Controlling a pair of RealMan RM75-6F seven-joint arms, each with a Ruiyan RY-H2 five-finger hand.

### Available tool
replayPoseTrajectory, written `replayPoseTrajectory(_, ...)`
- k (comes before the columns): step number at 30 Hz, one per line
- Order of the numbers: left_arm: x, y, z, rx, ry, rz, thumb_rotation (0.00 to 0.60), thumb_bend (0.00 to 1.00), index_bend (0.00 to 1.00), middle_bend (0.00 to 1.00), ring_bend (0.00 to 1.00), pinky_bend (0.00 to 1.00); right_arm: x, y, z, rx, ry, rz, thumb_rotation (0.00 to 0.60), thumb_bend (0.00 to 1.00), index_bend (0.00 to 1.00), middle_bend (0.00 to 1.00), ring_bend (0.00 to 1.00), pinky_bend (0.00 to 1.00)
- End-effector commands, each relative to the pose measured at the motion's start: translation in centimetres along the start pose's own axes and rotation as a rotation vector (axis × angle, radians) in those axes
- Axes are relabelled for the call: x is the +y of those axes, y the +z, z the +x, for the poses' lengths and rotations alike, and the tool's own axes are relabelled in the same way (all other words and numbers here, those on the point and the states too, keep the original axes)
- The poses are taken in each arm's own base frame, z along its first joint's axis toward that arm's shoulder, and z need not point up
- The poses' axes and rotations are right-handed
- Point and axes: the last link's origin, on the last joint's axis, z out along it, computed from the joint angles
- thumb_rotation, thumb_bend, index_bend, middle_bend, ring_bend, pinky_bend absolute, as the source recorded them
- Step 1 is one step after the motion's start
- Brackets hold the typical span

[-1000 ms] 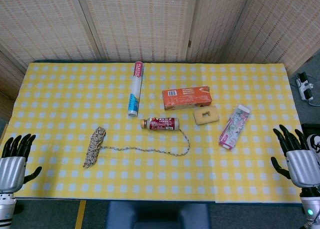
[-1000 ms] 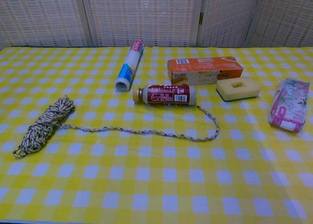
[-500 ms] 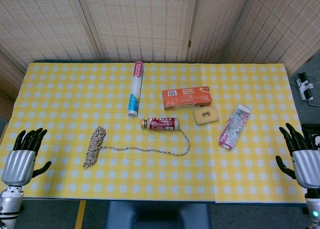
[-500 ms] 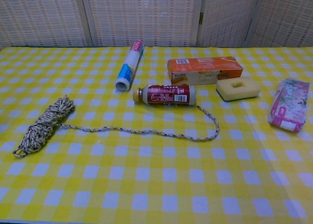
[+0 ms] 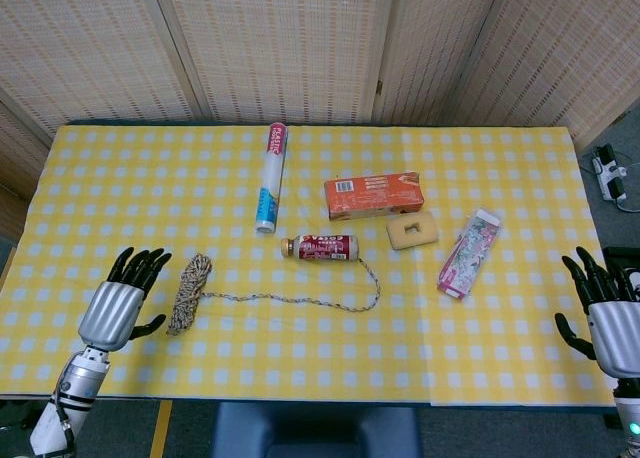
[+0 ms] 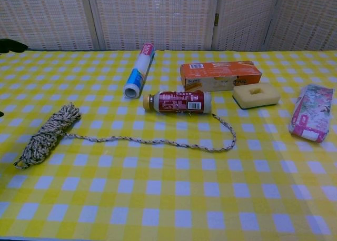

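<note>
Left hand (image 5: pixel 122 300) over the table's left front area, fingers spread wide, holding nothing; just left of the rope bundle (image 5: pixel 189 293), not touching it. Open cloth behind it, plus the whole front strip of the table (image 5: pixel 330 363) is free. One rope: braided, speckled, coiled into a long hank, one loose strand (image 5: pixel 290 300) snaking right to the bottle (image 5: pixel 320 247). One plastic-wrap roll (image 5: pixel 270 177), a slim cylinder lying lengthwise toward the back edge. One bottle, lying on its side, red label, tan cap pointing left. One orange carton (image 5: pixel 374 194), rectangular, just behind the bottle. One yellow sponge (image 5: pixel 412 230) with a slot in its top, beside the carton. One floral pink pack (image 5: pixel 468 253), flat, angled, well apart from the right edge. Right hand (image 5: pixel 605 313) off the table's right front corner, fingers apart, empty. Cloth is yellow-white gingham, flat
</note>
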Motion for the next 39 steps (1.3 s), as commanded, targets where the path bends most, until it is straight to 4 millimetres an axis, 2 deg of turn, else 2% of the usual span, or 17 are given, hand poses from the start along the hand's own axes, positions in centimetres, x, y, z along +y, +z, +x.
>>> replayPoseTrajectory(1,1.1,1.5,-0.9,-0.014,0.004,-0.013,0.600,0.23,0.05,0.12,0.12,0.05,0.1,-0.1,0.0,-0.002,0.002,0.001,0.600,0.42,0.02,0.02,0.14,0.05)
replayPoseTrajectory(5,2.2,2.6,-2.3,-0.045,0.017,-0.017,0.600,0.23,0.01,0.11,0.09,0.03,0.3,-0.2,0.0,0.000,0.004,-0.006,0.600,0.42,0.02,0.02,0.14,0.05)
replayPoseTrajectory(11,3.2,3.4,-4.2,-0.098,0.037,0.021,0.600,0.23,0.00,0.00,0.00,0.00,0.6,-0.3,0.1,0.000,0.011,-0.010,0.600,0.42,0.02,0.02,0.14,0.05)
replayPoseTrajectory(23,5.1,4.1,-6.9,-0.140,0.012,0.039,0.600,0.22,0.00,0.00,0.00,0.00,0.7,-0.1,-0.2,-0.009,0.022,-0.007,0.600,0.42,0.02,0.02,0.14,0.05)
replayPoseTrajectory(32,3.7,4.8,-9.5,-0.171,0.073,0.151,0.600,0.22,0.00,0.00,0.00,0.00,1.1,-0.1,-0.4,-0.011,0.033,-0.012,0.600,0.42,0.02,0.02,0.14,0.05)
replayPoseTrajectory(39,1.6,5.0,-10.1,-0.172,0.151,0.278,0.600,0.22,0.00,0.00,0.00,0.00,1.1,-0.2,-0.3,-0.007,0.035,-0.007,0.600,0.42,0.02,0.02,0.14,0.05)
